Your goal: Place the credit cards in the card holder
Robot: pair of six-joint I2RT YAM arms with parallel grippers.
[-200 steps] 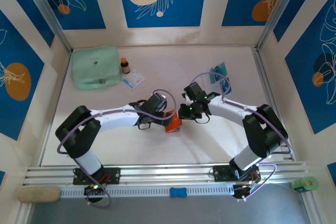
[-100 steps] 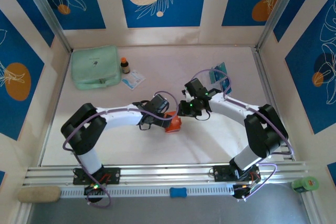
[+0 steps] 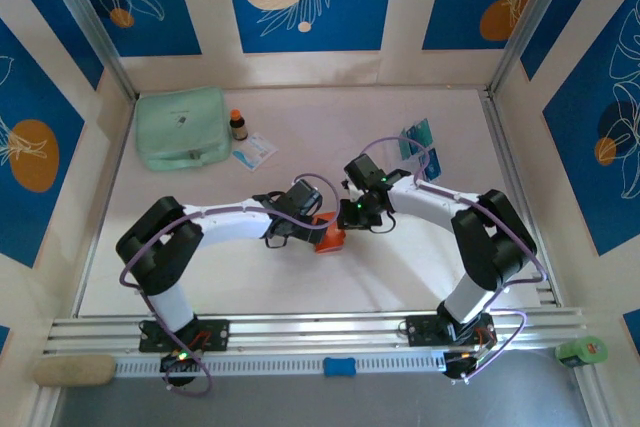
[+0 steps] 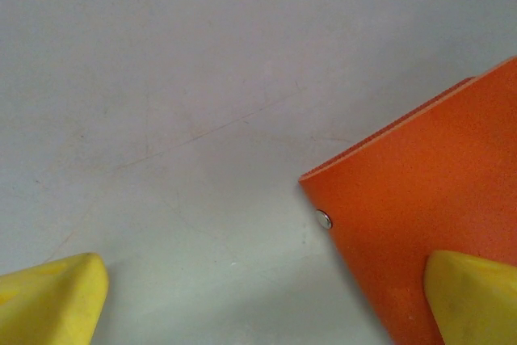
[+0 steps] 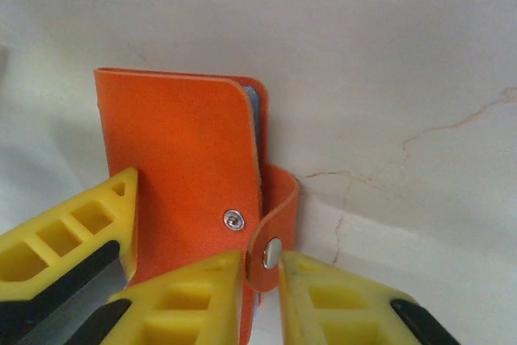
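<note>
The orange card holder (image 3: 331, 237) lies folded on the table between both arms. In the right wrist view its cover (image 5: 182, 159) faces me and its snap tab (image 5: 271, 250) curls up from the edge. My right gripper (image 5: 271, 262) is shut on that tab, one yellow finger on each side of the stud. My left gripper (image 4: 258, 296) is open wide: one fingertip (image 4: 472, 296) rests over the holder's corner (image 4: 428, 199), the other is on bare table. A pale blue-grey edge (image 5: 252, 107) shows inside the fold. The teal and blue credit cards (image 3: 416, 137) lie at the back right.
A mint-green zip pouch (image 3: 182, 127) sits at the back left, with a small orange-capped bottle (image 3: 238, 125) and a white-and-blue packet (image 3: 254, 150) beside it. Patterned walls close in three sides. A green roll (image 3: 582, 351) lies beyond the front rail.
My right gripper has moved slightly left onto the holder, loosening briefly and then closing on the tab. The left arm's elbow shifted right early on, and its gripper stayed open.
</note>
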